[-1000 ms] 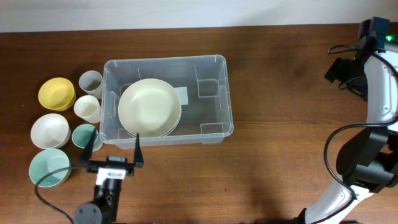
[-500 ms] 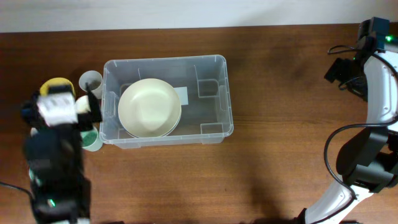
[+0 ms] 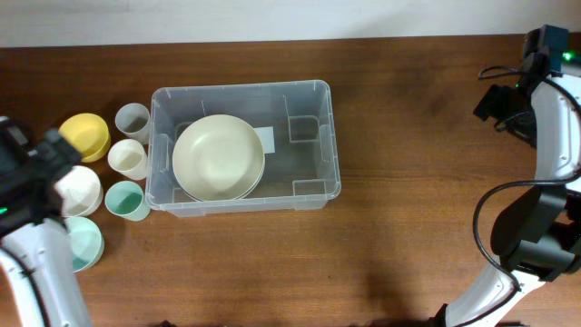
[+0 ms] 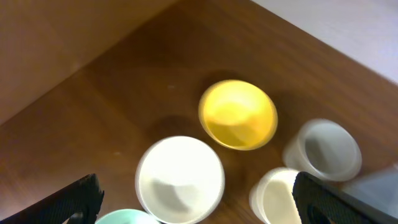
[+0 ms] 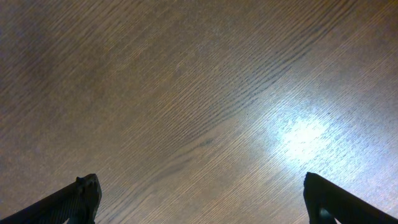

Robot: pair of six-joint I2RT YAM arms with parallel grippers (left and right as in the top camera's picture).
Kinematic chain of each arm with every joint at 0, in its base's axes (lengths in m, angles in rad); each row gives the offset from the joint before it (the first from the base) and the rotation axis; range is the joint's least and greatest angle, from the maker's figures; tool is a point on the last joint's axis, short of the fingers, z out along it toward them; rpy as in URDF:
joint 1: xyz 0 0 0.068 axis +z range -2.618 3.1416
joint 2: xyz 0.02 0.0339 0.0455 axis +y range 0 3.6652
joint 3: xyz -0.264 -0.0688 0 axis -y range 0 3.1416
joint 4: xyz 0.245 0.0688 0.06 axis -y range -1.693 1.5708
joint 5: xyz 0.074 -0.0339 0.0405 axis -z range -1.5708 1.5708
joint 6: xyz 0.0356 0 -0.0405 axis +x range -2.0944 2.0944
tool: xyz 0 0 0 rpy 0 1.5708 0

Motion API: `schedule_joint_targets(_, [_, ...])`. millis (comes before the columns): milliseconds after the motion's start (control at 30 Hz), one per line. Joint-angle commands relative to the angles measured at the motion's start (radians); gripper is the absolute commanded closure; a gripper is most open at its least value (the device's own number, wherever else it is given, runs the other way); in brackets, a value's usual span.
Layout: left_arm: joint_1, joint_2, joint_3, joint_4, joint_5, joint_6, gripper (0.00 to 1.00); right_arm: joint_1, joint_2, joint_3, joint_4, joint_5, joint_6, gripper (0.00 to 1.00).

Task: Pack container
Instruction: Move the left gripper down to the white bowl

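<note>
Overhead, the left arm [image 3: 32, 182] is a blur at the left edge of the bench [image 3: 408, 227], bent over the white bowl [image 3: 80, 189] and teal bowl [image 3: 86, 243]. Its claw cannot be made out here. The right arm [image 3: 549, 136] reaches up the far right side to the back corner, well apart from everything. The container [image 3: 245, 88] sits mid-bench with a cream dish [image 3: 218, 156] in its left half. A grey cup [image 3: 132, 119], cream cup [image 3: 127, 158] and teal cup [image 3: 125, 199] stand between it and the left arm.

The left wrist view shows the left claw [image 4: 199, 202] spread wide and gripping nothing. The white bowl lies beneath its gap, and the yellow bowl [image 4: 238, 115] is ahead. The grey and cream cups are toward its right finger, and a blurred sliver of the container lies just beyond them.

The right wrist view shows the right claw [image 5: 202, 202] gaping wide and empty over bare wood.
</note>
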Motion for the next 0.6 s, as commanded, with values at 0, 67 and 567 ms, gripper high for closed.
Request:
schedule_joint_targets(0, [0.108, 0.023, 0.033, -0.010, 0.161, -0.064, 0.00, -0.001, -0.009, -0.001, 0.001, 0.002, 0.008, 0.01])
schedule_joint_targets(67, [0.125, 0.038, 0.032, -0.058, 0.182, -0.063, 0.00, -0.001, -0.009, -0.001, 0.001, 0.002, 0.008, 0.01])
schedule_joint_targets(567, [0.178, 0.424, 0.032, -0.027, 0.163, -0.105, 0.00, -0.001, -0.009, -0.001, 0.001, 0.002, 0.008, 0.01])
